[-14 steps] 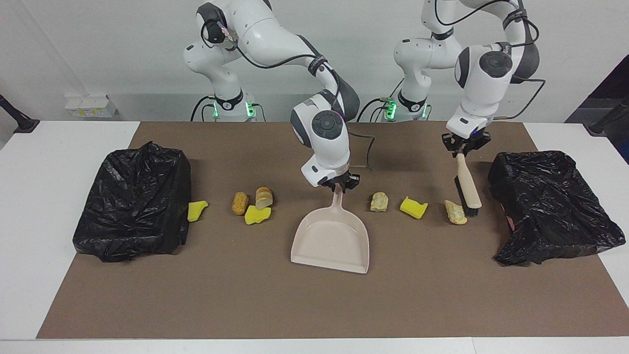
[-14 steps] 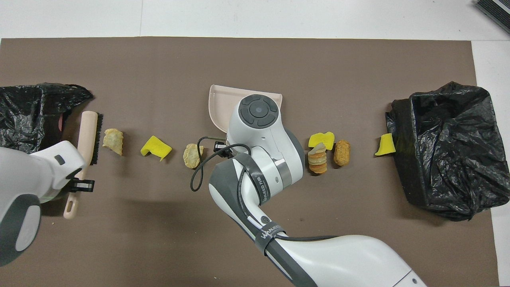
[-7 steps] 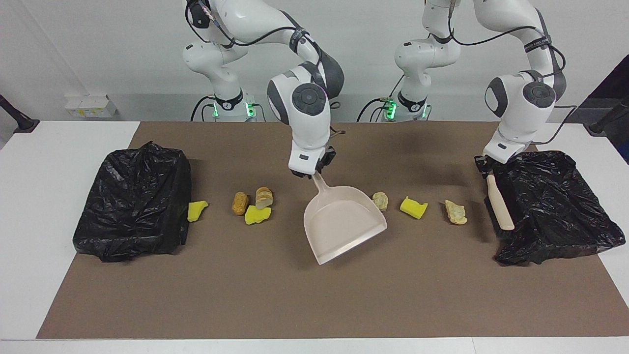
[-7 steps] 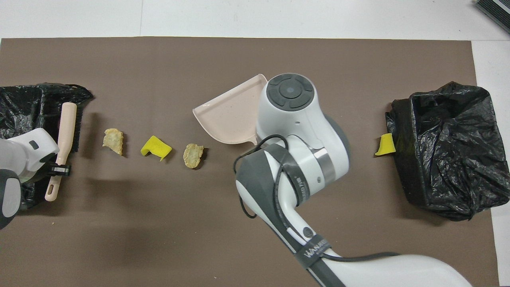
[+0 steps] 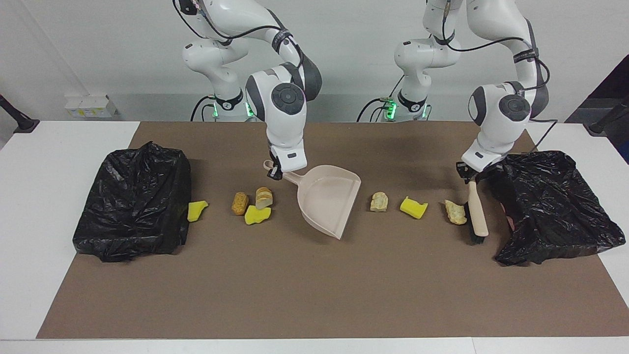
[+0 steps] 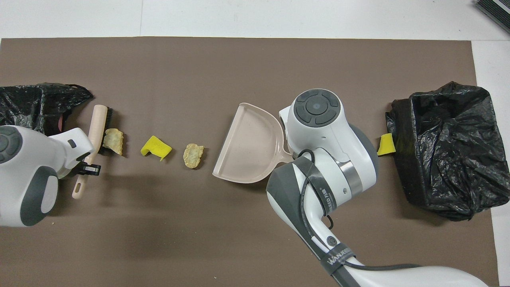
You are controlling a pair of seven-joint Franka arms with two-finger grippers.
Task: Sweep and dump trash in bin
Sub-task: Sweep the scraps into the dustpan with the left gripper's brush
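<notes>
The trash lies in a row along the middle of the brown mat (image 5: 314,295): a beige chunk (image 5: 379,201), a yellow sponge piece (image 5: 413,207) and a tan chunk (image 5: 455,212) toward the left arm's end, and two bread-like chunks (image 5: 251,200), a yellow scrap (image 5: 257,215) and another yellow scrap (image 5: 197,210) toward the right arm's end.

The left gripper (image 5: 472,173) pinches the handle of the brush (image 5: 477,212), whose bristles touch or nearly touch the tan chunk. The right gripper (image 5: 276,168) clamps the handle of the pink dustpan (image 5: 326,202), its open lip turned toward the beige chunk with a gap between.

The risk, as I judge it: a hard stroke could flick the light scraps past the pan's lip or under it if the lip rides off the mat.

The black bin bag (image 5: 553,206) sits just beside the brush, so little backswing room. The other bag (image 5: 132,201) touches the last yellow scrap. The mat away from the robots is open.
</notes>
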